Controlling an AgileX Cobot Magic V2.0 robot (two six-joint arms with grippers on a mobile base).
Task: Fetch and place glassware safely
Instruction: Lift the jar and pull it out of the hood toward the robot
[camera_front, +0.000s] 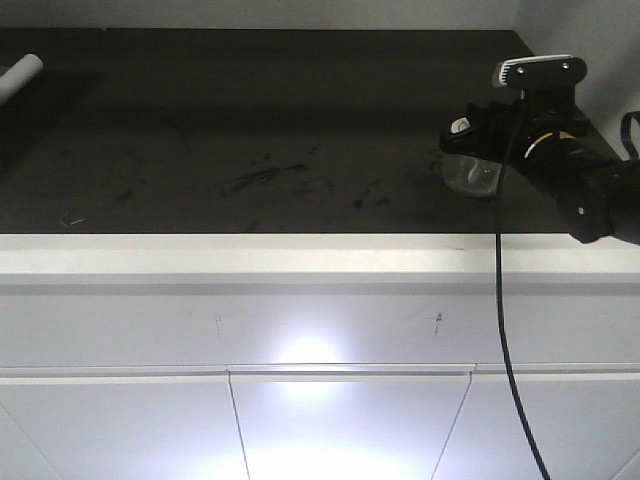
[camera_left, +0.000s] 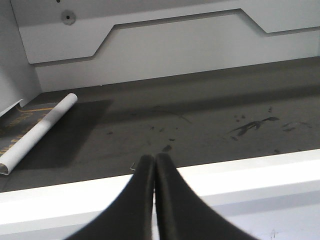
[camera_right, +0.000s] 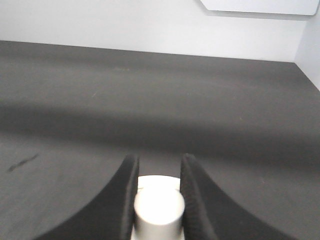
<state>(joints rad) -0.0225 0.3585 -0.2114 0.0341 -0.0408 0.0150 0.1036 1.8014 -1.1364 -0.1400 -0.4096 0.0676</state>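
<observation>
The glassware (camera_front: 472, 176) is a small clear jar with a cream-white lid, at the right of the dark countertop (camera_front: 250, 130). My right gripper (camera_front: 470, 140) is shut on its top from the right. In the right wrist view, the lid's round knob (camera_right: 159, 205) sits pinched between the two black fingers (camera_right: 125, 195) of the right gripper (camera_right: 160, 159). Whether the jar rests on the counter or hangs just above it cannot be told. My left gripper (camera_left: 153, 159) is shut with nothing in it, above the counter's white front edge (camera_left: 240, 175), and does not show in the front view.
A white cylindrical tube (camera_front: 20, 75) lies at the counter's far left (camera_left: 37, 132), on a dark sheet. A white back wall (camera_right: 150, 25) bounds the counter behind. White cabinet fronts (camera_front: 340, 420) lie below the front edge. A black cable (camera_front: 505, 350) hangs from the right arm.
</observation>
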